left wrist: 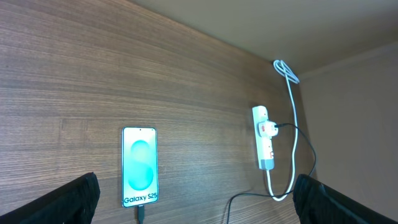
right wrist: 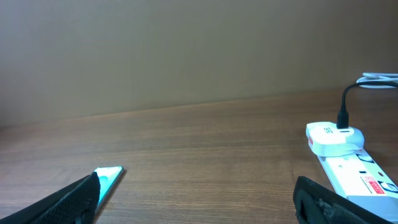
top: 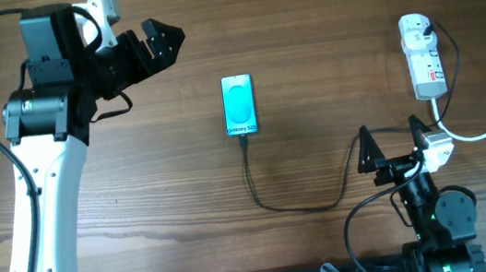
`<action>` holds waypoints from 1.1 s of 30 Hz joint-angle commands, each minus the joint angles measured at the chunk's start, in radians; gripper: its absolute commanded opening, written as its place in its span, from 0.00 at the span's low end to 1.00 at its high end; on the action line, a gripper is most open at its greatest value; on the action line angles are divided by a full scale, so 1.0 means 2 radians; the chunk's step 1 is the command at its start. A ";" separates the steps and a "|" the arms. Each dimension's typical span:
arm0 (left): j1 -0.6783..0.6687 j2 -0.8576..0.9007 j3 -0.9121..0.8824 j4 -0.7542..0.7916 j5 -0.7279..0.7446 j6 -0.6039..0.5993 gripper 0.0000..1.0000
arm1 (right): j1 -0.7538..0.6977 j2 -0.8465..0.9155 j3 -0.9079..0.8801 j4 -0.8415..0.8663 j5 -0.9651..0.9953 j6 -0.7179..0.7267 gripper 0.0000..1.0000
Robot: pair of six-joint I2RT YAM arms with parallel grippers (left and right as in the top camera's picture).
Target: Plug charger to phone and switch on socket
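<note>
Judging by the thin black cable (top: 270,202) meeting the lower edge of the small turquoise-screened phone (top: 239,105) at frame centre, plugging looks done; switching on remains. At upper right lies the long white power strip (top: 423,58); just below it the right gripper (top: 392,141), spread and empty, must reach up to press it on. At upper left the left gripper (top: 167,45) is likewise spread, empty
</note>
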 commanded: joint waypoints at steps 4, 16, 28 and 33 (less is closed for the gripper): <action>-0.001 -0.011 0.001 0.000 -0.002 0.005 1.00 | 0.002 -0.008 -0.001 0.002 0.009 0.002 1.00; -0.001 -0.220 -0.062 0.002 -0.100 0.035 1.00 | 0.002 -0.008 -0.001 0.002 0.009 0.002 1.00; 0.000 -0.385 -0.291 0.034 -0.200 0.035 1.00 | 0.002 -0.008 -0.001 0.002 0.009 0.002 1.00; 0.000 -0.442 -0.376 0.140 -0.200 0.058 1.00 | 0.002 -0.008 -0.001 0.002 0.009 0.002 1.00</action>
